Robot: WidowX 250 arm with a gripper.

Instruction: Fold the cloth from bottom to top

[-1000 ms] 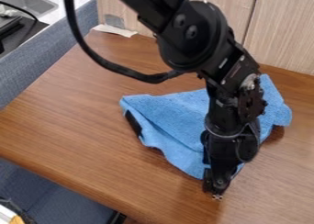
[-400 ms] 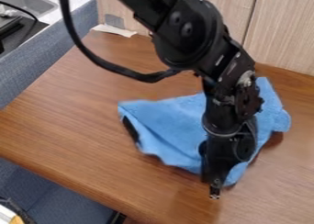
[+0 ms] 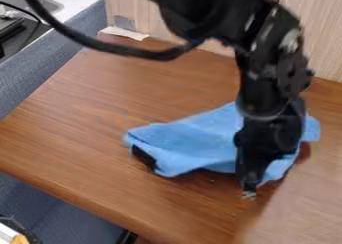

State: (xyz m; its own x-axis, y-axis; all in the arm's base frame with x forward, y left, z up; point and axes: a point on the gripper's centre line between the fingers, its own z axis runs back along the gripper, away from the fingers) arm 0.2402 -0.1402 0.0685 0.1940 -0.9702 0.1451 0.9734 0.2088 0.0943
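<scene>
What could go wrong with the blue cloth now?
The cloth might bunch up instead of folding flat, because it already lies crooked and wrinkled. The tool is down at the cloth's lower edge, so it could perhaps miss that edge or drag the whole cloth along the table.

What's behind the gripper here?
Blue cloth shows to either side of the gripper, with the wooden table beyond it. The stretch of cloth directly behind is covered, so any fold there cannot be seen.
</scene>
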